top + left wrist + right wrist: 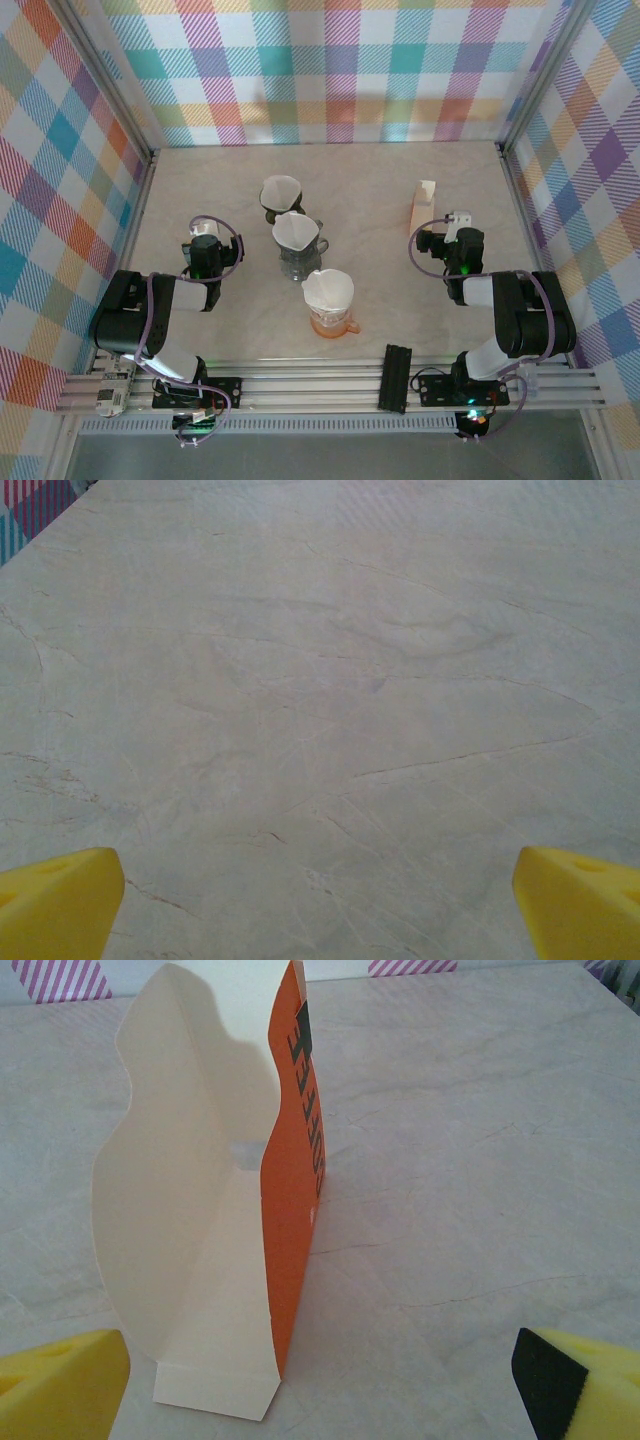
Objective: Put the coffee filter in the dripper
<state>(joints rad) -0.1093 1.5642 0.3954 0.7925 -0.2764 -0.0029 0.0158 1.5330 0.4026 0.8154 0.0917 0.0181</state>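
Coffee filter apparently lines dripper overhead; right wrist shows box.

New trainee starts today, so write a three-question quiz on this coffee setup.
1. True or false: the orange dripper holds a paper filter.
2. The right gripper faces: A. the open filter box B. a kettle C. a mug.
3. Fill in: the right gripper is ____ (open or shut).
Key: 1 true; 2 A; 3 open.
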